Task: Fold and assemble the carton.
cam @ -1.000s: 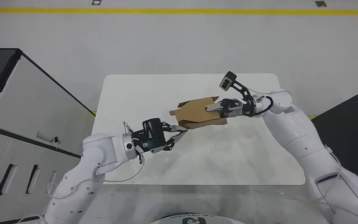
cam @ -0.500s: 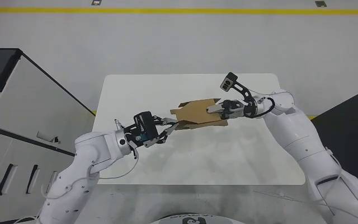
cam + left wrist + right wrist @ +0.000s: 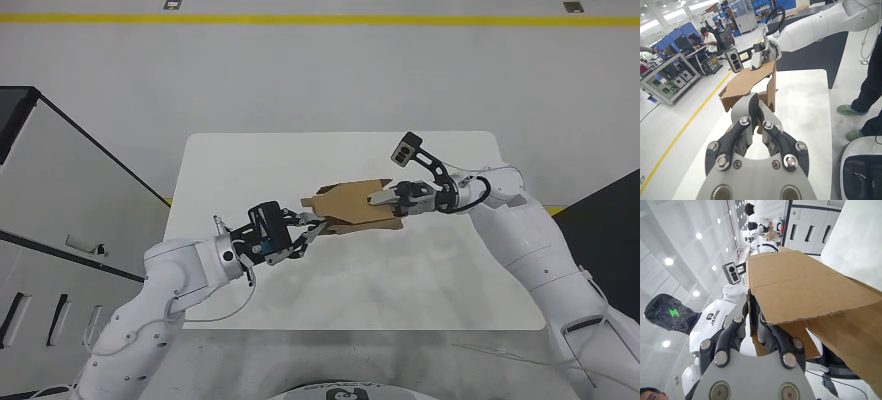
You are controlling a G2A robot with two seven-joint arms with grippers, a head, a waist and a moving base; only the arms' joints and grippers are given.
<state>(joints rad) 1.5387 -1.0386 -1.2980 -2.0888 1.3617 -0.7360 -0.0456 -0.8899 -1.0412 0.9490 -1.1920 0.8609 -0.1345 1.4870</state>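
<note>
White glossy arms (image 3: pixel 530 250) — silver-grey grippers (image 3: pixel 754 101), black linkages (image 3: pixel 730 136), bright screws (image 3: pixel 788 161).

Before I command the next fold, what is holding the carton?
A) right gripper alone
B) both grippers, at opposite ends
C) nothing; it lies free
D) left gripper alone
B: the left gripper is shut on one end of the carton, the right gripper on the opposite end.

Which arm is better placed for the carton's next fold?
Probably left: the left jaws are shut on a loose end flap of the carton, free to swing it; the right jaws clamp the far panel.
</note>
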